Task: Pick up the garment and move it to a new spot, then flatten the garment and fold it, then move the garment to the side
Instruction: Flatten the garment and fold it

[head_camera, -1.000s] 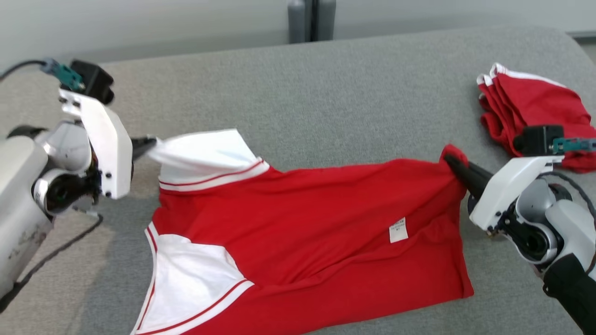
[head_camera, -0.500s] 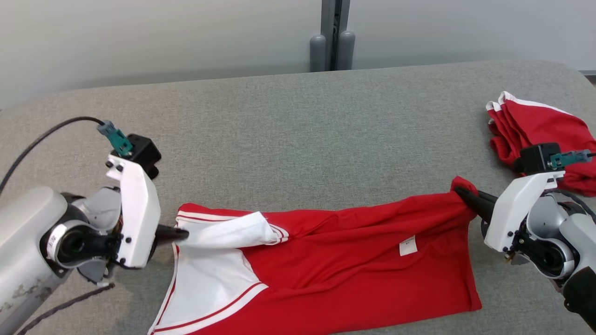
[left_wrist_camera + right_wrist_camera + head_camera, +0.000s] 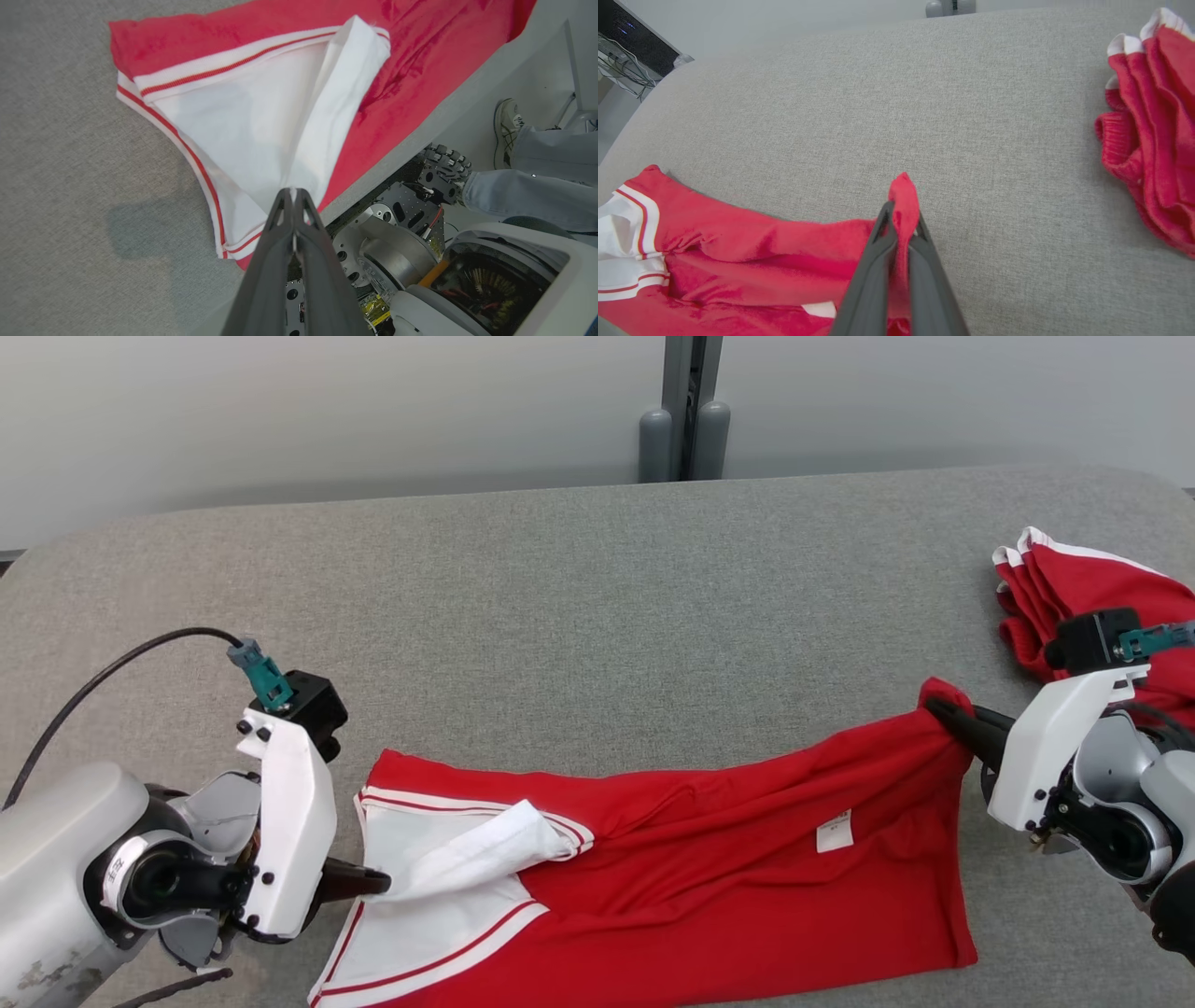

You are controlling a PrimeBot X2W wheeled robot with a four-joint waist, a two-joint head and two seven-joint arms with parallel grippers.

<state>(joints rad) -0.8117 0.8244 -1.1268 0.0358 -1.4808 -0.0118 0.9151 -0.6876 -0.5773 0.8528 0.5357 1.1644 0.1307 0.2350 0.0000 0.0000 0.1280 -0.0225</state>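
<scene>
You had both grippers pinched tight on the garment [image 3: 709,859], which lay stretched left to right across the near part of the grey padded table [image 3: 597,616], close to its front edge. Your left gripper [image 3: 378,882] sat at the lower left of the head view, its two dark fingers pressed together on the tip of a white sleeve [image 3: 476,849] — in the left wrist view that sleeve ran away from the fingertips as a folded white strip, lying over the white, red-striped panel of the shirt beneath it. Your right gripper [image 3: 936,708] was over at the right, its fingers closed flat on a bunched red corner at the garment's other end, with a small nub of cloth poking out past the tips; whether that corner was clear of the table, I could not tell. Between the two grips the red body was rumpled, with long creases running along it, and a small white label [image 3: 834,831] showed on it nearer your right gripper. Well apart from the garment, at the table's right end, a heap of red cloth [image 3: 1074,586] with white trim sat beyond your right wrist. Past the table's front edge, the left wrist view showed the robot's wheeled base [image 3: 402,224] and a person's shoe [image 3: 504,126] and pale jeans leg [image 3: 528,198] on the floor
</scene>
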